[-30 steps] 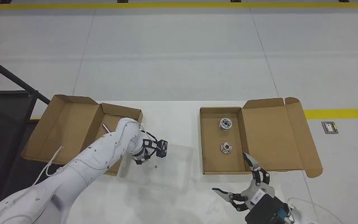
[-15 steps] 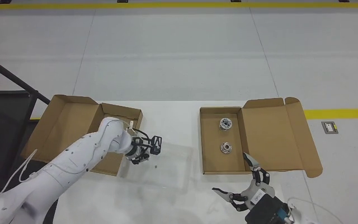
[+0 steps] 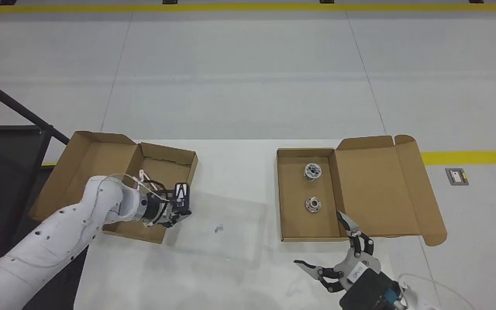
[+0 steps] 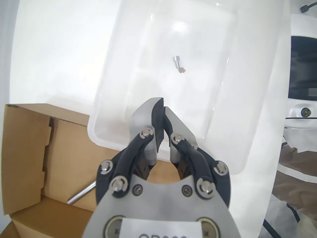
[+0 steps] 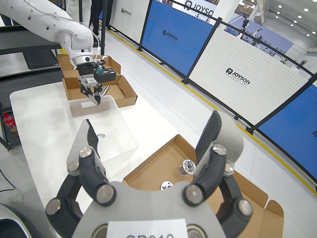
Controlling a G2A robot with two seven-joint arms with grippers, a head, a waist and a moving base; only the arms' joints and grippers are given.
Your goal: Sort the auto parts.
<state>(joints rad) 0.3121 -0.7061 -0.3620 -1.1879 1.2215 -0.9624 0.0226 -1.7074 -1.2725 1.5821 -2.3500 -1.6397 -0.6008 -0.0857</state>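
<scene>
A clear plastic tray (image 3: 240,249) lies mid-table with one small screw (image 3: 218,229) (image 4: 177,61) in it. My left gripper (image 3: 181,203) (image 4: 162,105) is shut, nothing visible between its fingers, and hangs over the tray's end beside the left cardboard box (image 3: 89,170). A metal rod (image 4: 81,194) lies in that box. The right cardboard box (image 3: 372,186) holds two round metal parts (image 3: 311,170) (image 3: 313,204). My right gripper (image 3: 318,240) (image 5: 152,118) stands open near the table's front edge, just in front of the right box, empty.
Both boxes have their lids folded open outward. A red bottle (image 5: 10,125) stands low beside the table's left end. Bare white tabletop lies between the tray and the right box.
My left gripper has moved left, from over the tray to the tray's end by the left box. The right arm has stayed put.
</scene>
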